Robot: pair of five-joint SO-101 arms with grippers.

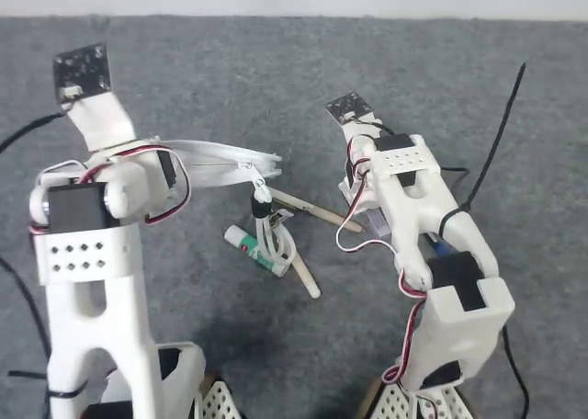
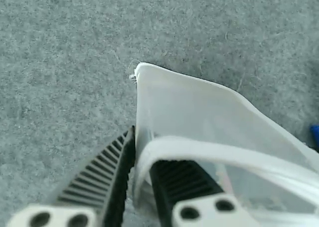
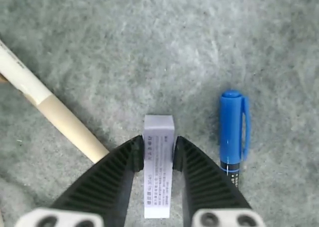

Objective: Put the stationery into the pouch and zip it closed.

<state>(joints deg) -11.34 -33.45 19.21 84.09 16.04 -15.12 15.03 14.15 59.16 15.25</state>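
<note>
A translucent white pouch (image 1: 220, 154) is held off the grey carpet, lying roughly level with its zip pull (image 1: 261, 195) and strap hanging from its end. My left gripper (image 2: 142, 152) is shut on the pouch (image 2: 199, 117) at its edge. My right gripper (image 3: 158, 142) is down at the carpet, its jaws pressed on both sides of a small white eraser (image 3: 159, 177). A blue pen (image 3: 233, 132) lies close beside the eraser. On the other side lies a beige pen (image 3: 55, 117). A glue stick (image 1: 253, 249) rests under the hanging strap.
Two beige pens (image 1: 317, 212) (image 1: 303, 272) lie between the arms on the carpet (image 1: 276, 70). Black cables (image 1: 501, 134) trail past the right arm. Open carpet stretches behind both arms.
</note>
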